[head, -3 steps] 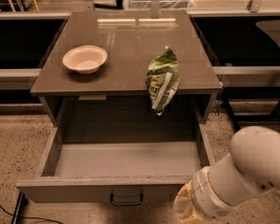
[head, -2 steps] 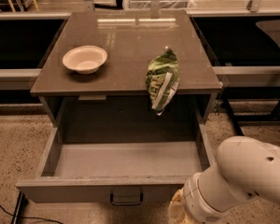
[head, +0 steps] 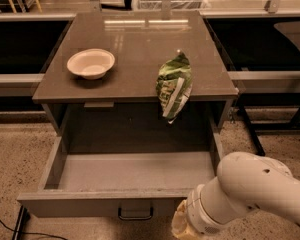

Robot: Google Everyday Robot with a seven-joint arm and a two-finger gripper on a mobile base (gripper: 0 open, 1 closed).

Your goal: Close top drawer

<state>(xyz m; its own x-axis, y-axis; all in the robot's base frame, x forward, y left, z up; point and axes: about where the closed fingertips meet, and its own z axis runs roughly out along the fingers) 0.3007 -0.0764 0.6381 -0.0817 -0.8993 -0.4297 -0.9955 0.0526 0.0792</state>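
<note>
Camera view: at the left a bowl [head: 90, 63] sits on the cabinet top [head: 135, 34], well apart from the work. Below, the top drawer [head: 90, 203] stands pulled far out, its front low in the picture with the handle [head: 135, 214] at centre. Right of centre a chip bag [head: 174, 84] overhangs the top's front edge, its tip dangling above the open drawer. The gripper [head: 183, 226] is low, just right of the handle and close to the drawer front. Contact cannot be told, but it is released, not clenched. The arm [head: 255, 194] fills the lower right.

The push likely goes best placed near the handle, not the right corner, and driven straight toward the cabinet so the drawer does not skew. Go steadily, since the closing front may catch the bag's hanging tip.
</note>
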